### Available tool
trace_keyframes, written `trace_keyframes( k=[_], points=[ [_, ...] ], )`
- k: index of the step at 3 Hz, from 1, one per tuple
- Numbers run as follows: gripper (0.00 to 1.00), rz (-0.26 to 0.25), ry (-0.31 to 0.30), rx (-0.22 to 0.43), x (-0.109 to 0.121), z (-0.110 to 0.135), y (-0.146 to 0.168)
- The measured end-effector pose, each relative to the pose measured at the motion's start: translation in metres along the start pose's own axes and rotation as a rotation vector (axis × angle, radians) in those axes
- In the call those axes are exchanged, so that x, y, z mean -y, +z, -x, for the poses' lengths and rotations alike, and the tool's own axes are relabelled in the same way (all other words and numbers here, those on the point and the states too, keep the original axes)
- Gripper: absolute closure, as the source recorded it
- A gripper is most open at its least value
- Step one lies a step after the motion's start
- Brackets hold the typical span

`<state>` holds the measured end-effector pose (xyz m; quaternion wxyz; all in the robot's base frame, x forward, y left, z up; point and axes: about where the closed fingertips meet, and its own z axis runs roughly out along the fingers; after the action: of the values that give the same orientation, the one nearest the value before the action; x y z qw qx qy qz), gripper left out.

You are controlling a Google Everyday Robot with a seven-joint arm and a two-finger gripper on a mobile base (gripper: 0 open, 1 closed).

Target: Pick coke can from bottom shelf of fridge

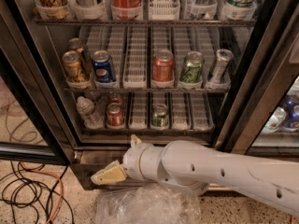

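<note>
— What takes up most of it from where you stand?

— The fridge [264, 73], door open, dark frame, racks of drinks. Across its foot reaches the robot's white arm [210, 169], coming in from the right.

— And the bottom shelf [180, 111]?

— That is the lowest surface, with white ribbed lanes running front to back. On the floor in front of it, under the arm, lies a crumpled clear plastic sheet [145, 204], and cables [28, 190] trail off to the left.

— What stands on that surface?

— Near its front left corner there is a clear bottle [86, 112]. Just beside it, on its right, the coke can [115, 115] stands upright at the front edge, with another red can [116, 99] behind it in the same lane. A green can [160, 115] stands at the front edge near the middle, apart from the coke can.

— Where is the hand [100, 178]?

— Low, in front of the base panel, below the surface's front edge and a little left of the coke can. It points left and touches no can. It is wide open, and it holds nothing that I can see.
</note>
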<state>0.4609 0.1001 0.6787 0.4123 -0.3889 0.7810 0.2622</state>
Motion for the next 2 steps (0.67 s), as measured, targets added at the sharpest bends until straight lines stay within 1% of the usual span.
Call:
trace_keyframes(
  k=[1,2],
  points=[
    [0.00,-0.083,-0.045,0.049,0.032,0.007,0.027],
    [0.00,-0.188,-0.102,0.083,0.072,0.018,0.045]
  ],
)
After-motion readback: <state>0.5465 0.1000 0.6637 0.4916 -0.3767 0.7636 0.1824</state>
